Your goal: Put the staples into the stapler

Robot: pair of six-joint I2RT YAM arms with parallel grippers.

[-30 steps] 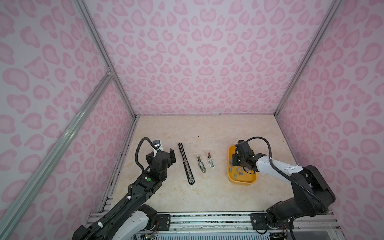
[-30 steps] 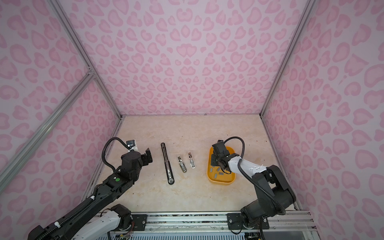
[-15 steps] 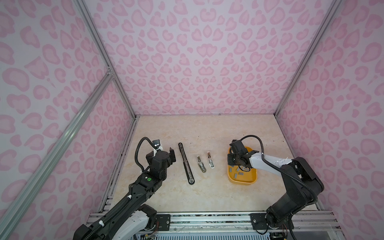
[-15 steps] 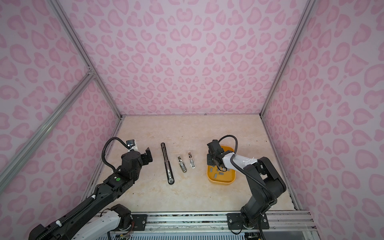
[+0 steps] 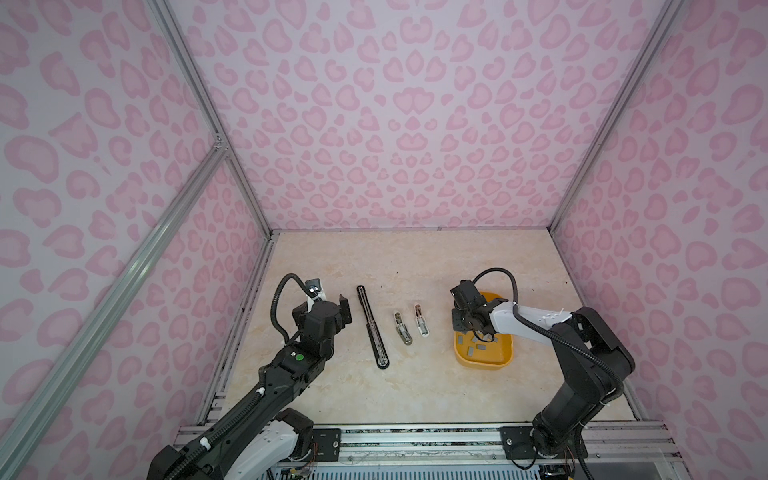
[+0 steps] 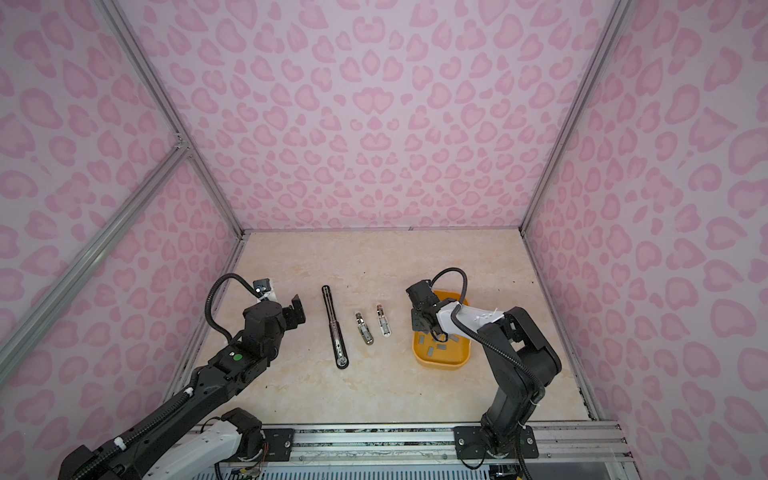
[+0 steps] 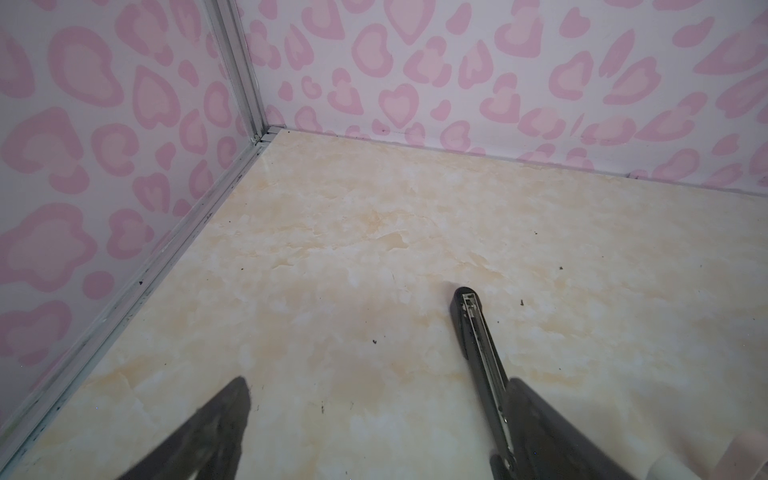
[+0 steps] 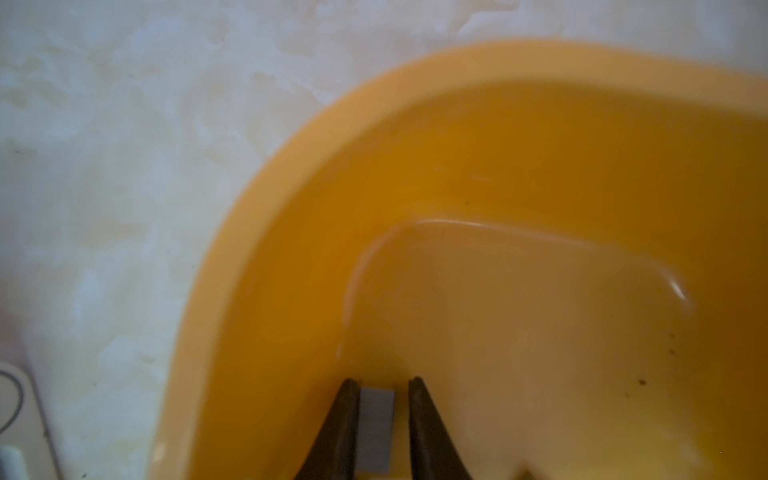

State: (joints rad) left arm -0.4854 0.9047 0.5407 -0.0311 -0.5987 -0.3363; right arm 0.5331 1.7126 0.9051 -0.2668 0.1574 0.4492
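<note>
one grey staple strip (image 8: 376, 428) sits between the right fingers (image 8: 343, 419), low in the orange tray (image 8: 266, 249). other staples (image 5: 478, 347) lie loose on the tray floor. sliver of gap on one side, so cannot tell if it is clamped. risk: the thin strip slips or twists on lift, or the fingers snag the tray. left fingers (image 7: 224, 415) spread wide, empty, beside the long black stapler (image 7: 478, 332) on the counter (image 7: 332, 249).

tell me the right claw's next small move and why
Probably close the right claw the last bit onto the grey staple strip. The strip sits between its fingers in the yellow tray, against one, with a thin gap at the other, so lifting now might leave it behind.
</note>
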